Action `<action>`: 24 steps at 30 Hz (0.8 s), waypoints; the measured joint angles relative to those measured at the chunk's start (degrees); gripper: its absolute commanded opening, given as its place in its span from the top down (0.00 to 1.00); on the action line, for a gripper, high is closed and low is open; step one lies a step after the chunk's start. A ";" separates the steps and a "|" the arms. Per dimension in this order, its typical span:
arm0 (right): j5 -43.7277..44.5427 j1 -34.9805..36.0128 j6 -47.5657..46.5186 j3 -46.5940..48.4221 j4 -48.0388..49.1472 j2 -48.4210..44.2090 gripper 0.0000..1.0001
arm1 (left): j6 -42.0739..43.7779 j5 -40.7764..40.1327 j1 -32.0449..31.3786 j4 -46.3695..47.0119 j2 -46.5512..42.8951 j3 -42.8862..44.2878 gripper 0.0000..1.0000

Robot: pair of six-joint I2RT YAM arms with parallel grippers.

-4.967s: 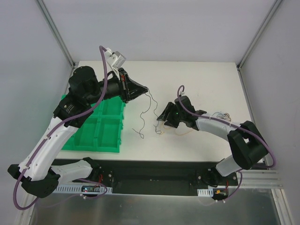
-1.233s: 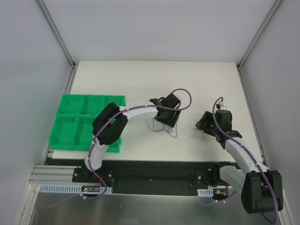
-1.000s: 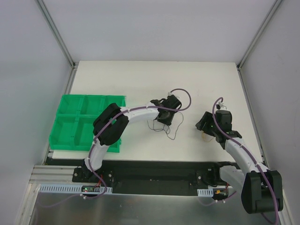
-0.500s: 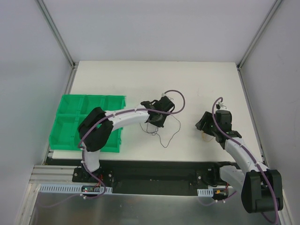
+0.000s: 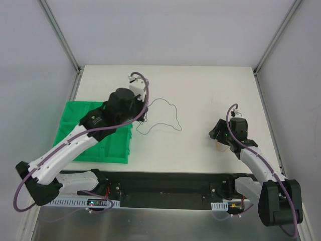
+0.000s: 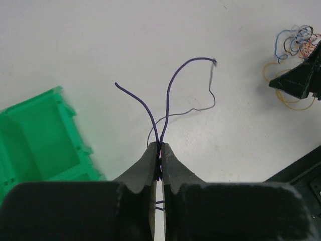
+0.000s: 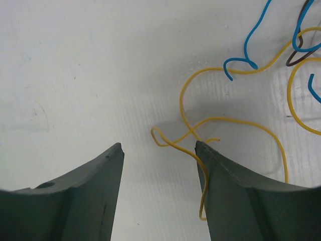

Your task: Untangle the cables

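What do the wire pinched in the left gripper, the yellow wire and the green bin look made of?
Purple wire: thin flexible strand, probably plastic-insulated; smooth coat, soft curves.
Yellow wire: likely the same; glossy coat, kinked loops, core not visible.
Green bin: rigid moulded plastic by the look; slight sheen, straight divider walls.

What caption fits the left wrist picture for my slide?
Left gripper shut on a purple wire, with a green bin off to one side.

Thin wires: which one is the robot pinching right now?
The thin purple wire, clamped in the shut left gripper. The yellow wire and blue wire lie unheld by the open right gripper.
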 measured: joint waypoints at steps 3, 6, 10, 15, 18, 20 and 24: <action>-0.09 0.00 0.00 0.00 0.02 0.63 0.38 | 2.10 -1.42 2.62 -2.89 -6.93 0.04 1.00; -0.22 0.00 0.00 0.00 0.04 1.22 0.38 | 3.43 -2.95 4.46 -6.21 -12.24 0.98 1.00; -0.24 0.00 0.00 0.00 0.04 1.84 0.38 | 4.39 -7.02 6.14 -10.73 -15.43 3.39 1.00; -0.24 0.00 0.00 0.00 0.04 2.05 0.38 | 3.67 -12.35 7.78 -15.91 -15.30 3.58 1.00; -0.24 0.00 0.00 0.00 0.04 2.05 0.38 | 1.46 -13.79 8.46 -16.94 -14.84 0.87 1.00; -0.26 0.00 0.00 0.00 0.07 2.05 0.38 | -0.02 -14.38 8.46 -18.01 -14.40 -0.96 1.00; -0.26 0.00 0.00 0.00 0.04 2.05 0.38 | -1.46 -18.12 8.46 -20.13 -13.84 -2.71 1.00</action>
